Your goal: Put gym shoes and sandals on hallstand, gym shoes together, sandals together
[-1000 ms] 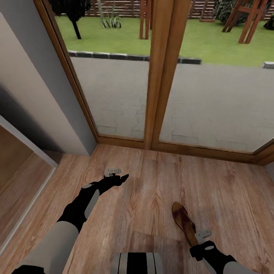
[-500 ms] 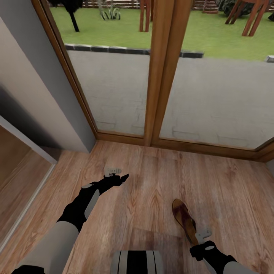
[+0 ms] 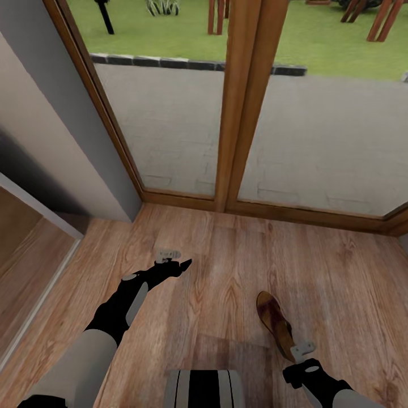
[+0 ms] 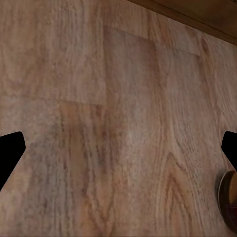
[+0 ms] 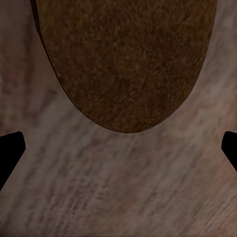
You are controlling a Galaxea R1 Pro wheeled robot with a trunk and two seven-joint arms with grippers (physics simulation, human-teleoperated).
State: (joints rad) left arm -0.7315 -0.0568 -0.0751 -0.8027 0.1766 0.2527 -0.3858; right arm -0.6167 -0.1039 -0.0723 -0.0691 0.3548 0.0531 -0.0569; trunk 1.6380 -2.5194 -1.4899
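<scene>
One brown sandal (image 3: 274,326) lies on the wood-plank floor (image 3: 226,266) just ahead of the right gripper (image 5: 118,148), whose fingers are spread. Lower squarely over its rounded end before pinching.

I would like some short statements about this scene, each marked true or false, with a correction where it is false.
1. One brown sandal lies on the wooden floor. True.
2. The right tool is open, with the sandal's rounded end before it. True.
3. The left tool holds a sneaker. False: it is open and empty above bare floor.
4. The sandal rests on a shoe rack. False: it is on the floor, near the glass doors.
</scene>
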